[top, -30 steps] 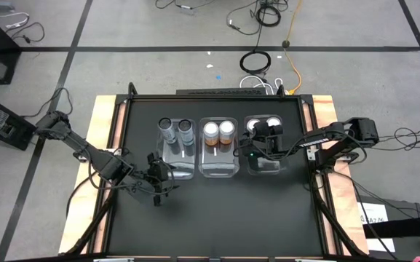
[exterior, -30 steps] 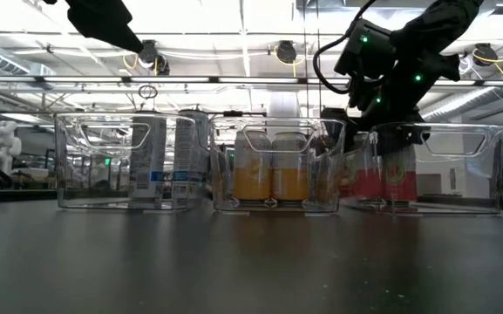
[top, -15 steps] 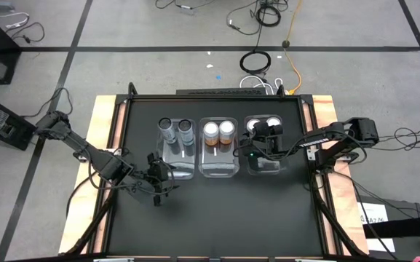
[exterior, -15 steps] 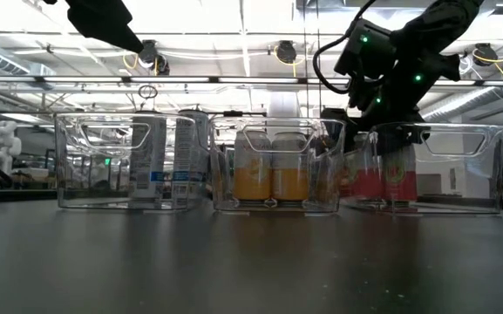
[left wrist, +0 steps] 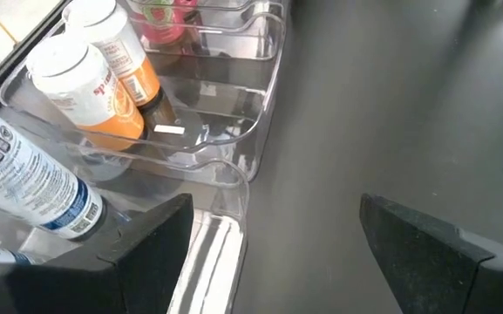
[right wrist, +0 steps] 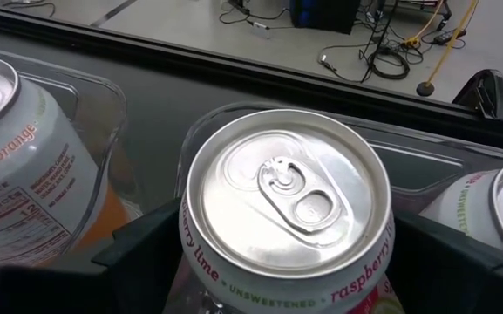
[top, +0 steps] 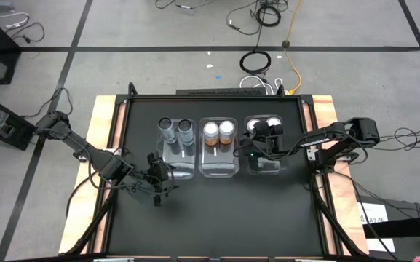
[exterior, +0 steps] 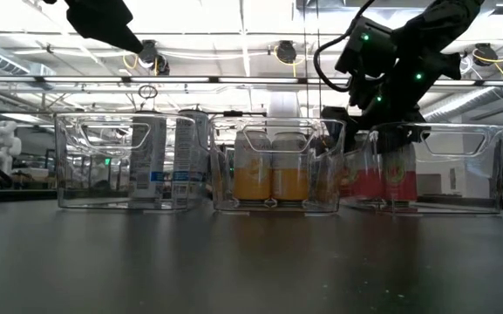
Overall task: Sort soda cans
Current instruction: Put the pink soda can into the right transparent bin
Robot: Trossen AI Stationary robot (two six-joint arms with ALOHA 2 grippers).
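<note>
Silvery lids cap four of the six soda cans, which stand upright in pairs inside three clear plastic bins lined up across the middle of the high view: two grey cans [top: 175, 126] in the left bin [top: 177, 164], two orange cans [top: 218, 130] in the middle bin [top: 219, 169], and two pink cans in the right bin [top: 268, 168]. In my right wrist view the nearer pink can [right wrist: 286, 209] fills the centre, its pull-tab facing up, its side lettered with "lime", "unsweetened" and "raspberry"; the other pink can [right wrist: 495, 205] shows at the right edge and an orange can [right wrist: 16, 166] at the left.

My right gripper [top: 266, 135] hangs over the right bin, fingers spread wide to either side of that pink can; I cannot tell if they touch it. My left gripper [top: 163, 177] sits low in the frame's left half, just beside the left bin's near corner, jaws apart and holding nothing. Both arms reach in from the table's [top: 217, 218] side edges.
</note>
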